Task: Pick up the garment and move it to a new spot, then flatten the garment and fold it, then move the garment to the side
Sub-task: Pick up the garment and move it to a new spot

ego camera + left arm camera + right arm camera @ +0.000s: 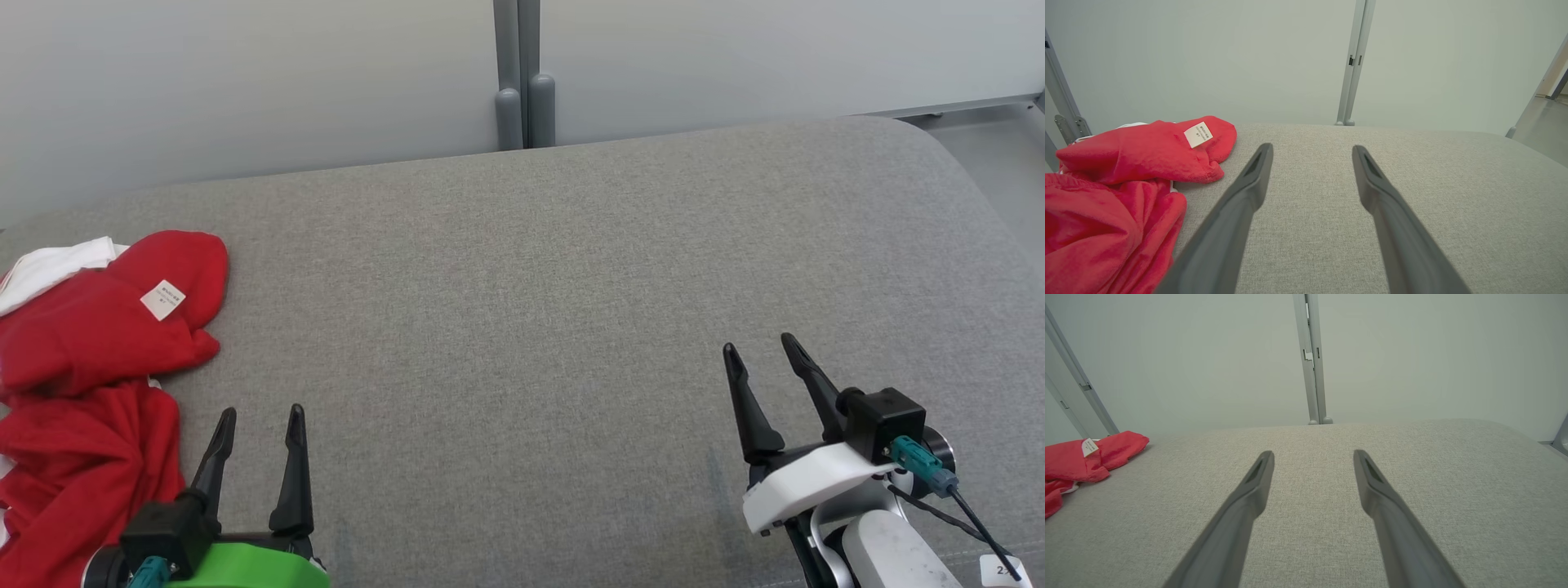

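At the far left, the red garment (90,384) lies crumpled on the grey cushion (522,269). The heap's long axis runs near to far along the cushion's left edge, with a white label (162,300) on its far lobe and some white cloth (49,265) behind it (whether that is part of the same piece I cannot tell). The heap runs off the left side of my head view, so how close it comes to the edge there is hidden. My left gripper (262,411) sits just beside it on the right, jaws spread wide and holding nothing, fingers pointing to the far side. The garment lies to its left, so this arm is plainly the nearer one, and I judge the reach must swing left. The middle of the cushion is bare, good room for laying the garment flat. My right gripper (759,344) is well apart on the right, equally wide and empty. Beyond it the cushion rounds off toward the floor.
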Available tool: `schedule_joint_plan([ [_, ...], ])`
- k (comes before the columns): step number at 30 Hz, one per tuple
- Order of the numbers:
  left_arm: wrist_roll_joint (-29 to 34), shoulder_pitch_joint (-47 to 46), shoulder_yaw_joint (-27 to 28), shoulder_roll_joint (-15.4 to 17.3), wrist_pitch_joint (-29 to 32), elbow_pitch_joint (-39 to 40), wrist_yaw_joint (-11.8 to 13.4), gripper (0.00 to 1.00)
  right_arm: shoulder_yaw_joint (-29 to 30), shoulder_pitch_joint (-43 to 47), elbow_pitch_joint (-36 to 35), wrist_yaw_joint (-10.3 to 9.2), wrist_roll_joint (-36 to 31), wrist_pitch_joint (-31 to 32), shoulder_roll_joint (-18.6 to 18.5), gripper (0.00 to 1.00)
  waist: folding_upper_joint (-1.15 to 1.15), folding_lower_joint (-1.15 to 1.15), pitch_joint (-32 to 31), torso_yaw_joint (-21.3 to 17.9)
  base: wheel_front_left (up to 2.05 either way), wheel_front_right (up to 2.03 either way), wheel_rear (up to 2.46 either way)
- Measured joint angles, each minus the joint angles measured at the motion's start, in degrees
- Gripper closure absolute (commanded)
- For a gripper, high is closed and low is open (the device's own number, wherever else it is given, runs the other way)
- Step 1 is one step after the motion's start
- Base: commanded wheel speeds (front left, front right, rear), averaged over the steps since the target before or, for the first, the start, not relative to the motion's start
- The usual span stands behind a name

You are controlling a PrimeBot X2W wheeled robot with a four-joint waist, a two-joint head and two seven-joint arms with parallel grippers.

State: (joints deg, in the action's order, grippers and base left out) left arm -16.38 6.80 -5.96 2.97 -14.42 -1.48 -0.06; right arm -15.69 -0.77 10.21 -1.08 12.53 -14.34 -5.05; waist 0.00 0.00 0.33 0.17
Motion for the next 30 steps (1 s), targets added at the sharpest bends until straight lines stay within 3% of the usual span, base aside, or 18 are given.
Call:
schedule_joint_plan([
  [15,0.53,-0.05,-0.15,-0.10,0.00,-0.35,-0.44,0.00,0.67,-0.02,-0.03,0.05,-0.43,0.00,0.15,0.00,0.00,0.00,0.03,1.32,0.00,0.00,0.00],
  [30,1.03,-0.45,-0.29,-0.13,0.00,-0.71,-0.36,0.00,0.78,-0.08,-0.58,0.59,-1.00,0.00,0.52,0.00,0.00,0.00,0.45,8.92,0.00,0.00,0.00],
])
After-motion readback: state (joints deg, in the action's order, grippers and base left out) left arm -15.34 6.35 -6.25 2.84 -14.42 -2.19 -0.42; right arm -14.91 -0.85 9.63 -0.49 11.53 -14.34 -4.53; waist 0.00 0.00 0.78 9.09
